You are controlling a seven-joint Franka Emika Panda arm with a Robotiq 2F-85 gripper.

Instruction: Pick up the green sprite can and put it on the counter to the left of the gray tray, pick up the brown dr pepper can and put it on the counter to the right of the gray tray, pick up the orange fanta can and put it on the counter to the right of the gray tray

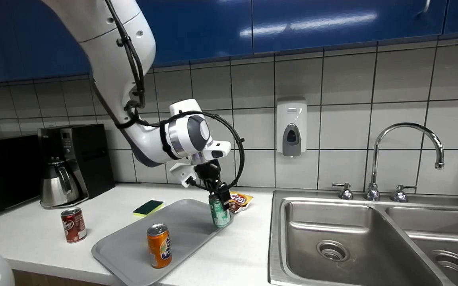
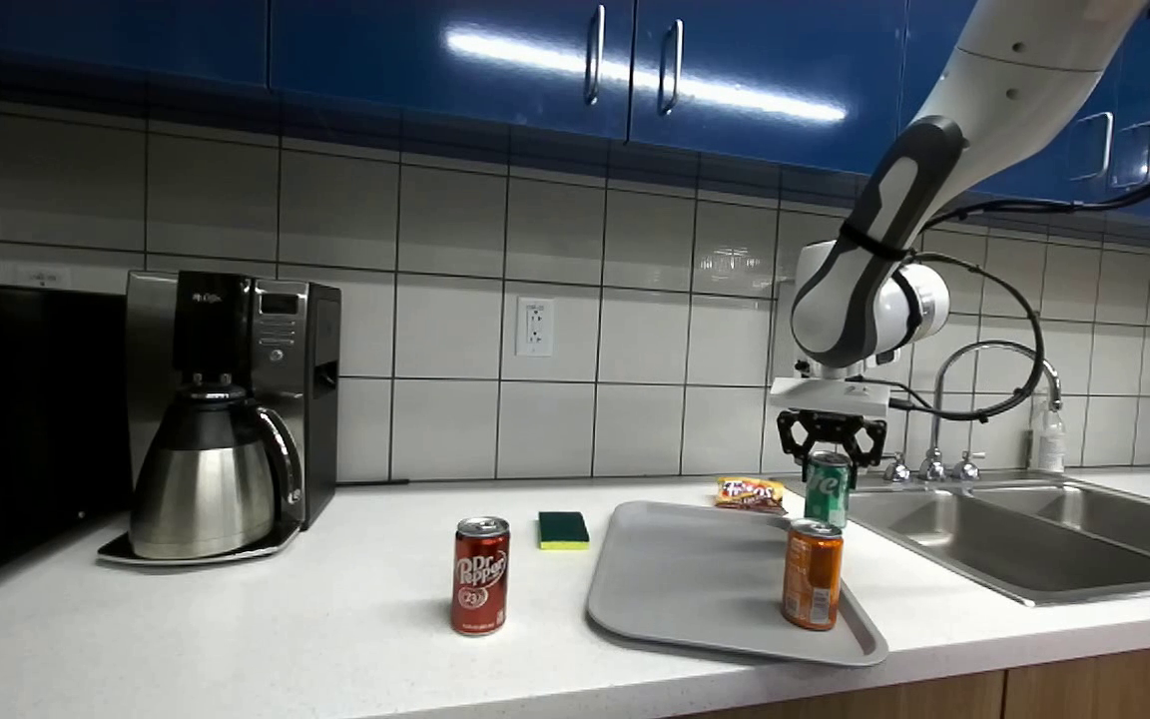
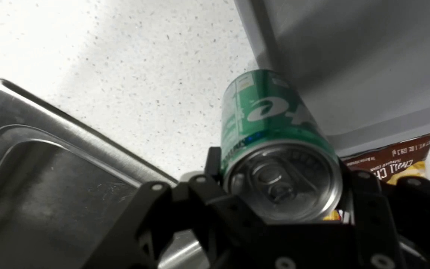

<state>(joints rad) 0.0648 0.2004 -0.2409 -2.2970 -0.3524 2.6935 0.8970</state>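
The fingers [image 3: 213,162], closed on the green Sprite can [image 3: 274,132], hold its long axis nearly upright, base below them at the edge of the gray tray [image 3: 368,67].

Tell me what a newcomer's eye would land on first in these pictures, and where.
The big white arm strikes first, slanting down over the counter in both exterior views. At its lower end, black fingers grip the green Sprite can by the edge of the gray tray nearer the sink. Next come the orange Fanta can, upright on the tray, and the brown Dr Pepper can, upright on the counter across the tray from the sink.
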